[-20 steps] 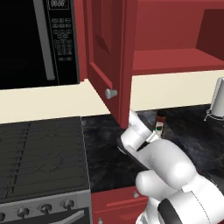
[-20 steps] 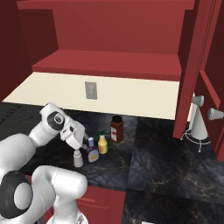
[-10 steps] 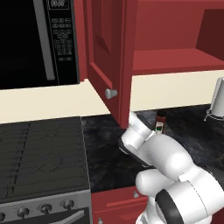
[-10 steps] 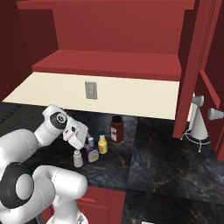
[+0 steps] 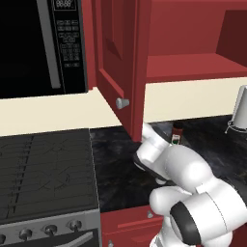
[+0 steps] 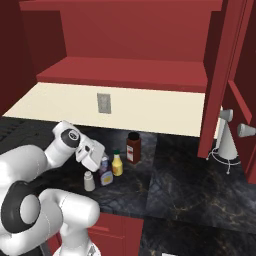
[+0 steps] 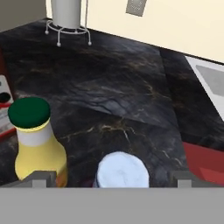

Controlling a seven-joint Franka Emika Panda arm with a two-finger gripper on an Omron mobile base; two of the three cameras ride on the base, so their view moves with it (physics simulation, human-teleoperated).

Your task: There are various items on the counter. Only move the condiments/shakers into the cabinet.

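The small dark purple bottle stands on the black counter, and its pale blue cap lies between my fingertips. My gripper is open just above it, with a gap left on both sides of the cap. To its right, almost touching, is the yellow squeeze bottle, which has a green cap. The tiny white shaker stands to the bottle's left, nearer the front edge. Above, the red cabinet's shelf is bare and its door is swung open.
A brown jar with a dark lid stands behind the bottles near the wall. A white stand on wire feet is at the right. The open door's knob hangs over the arm, with the stove and microwave to the left.
My gripper has eased a little down and to the right, closer over the purple bottle. The bottles and shaker have not moved.
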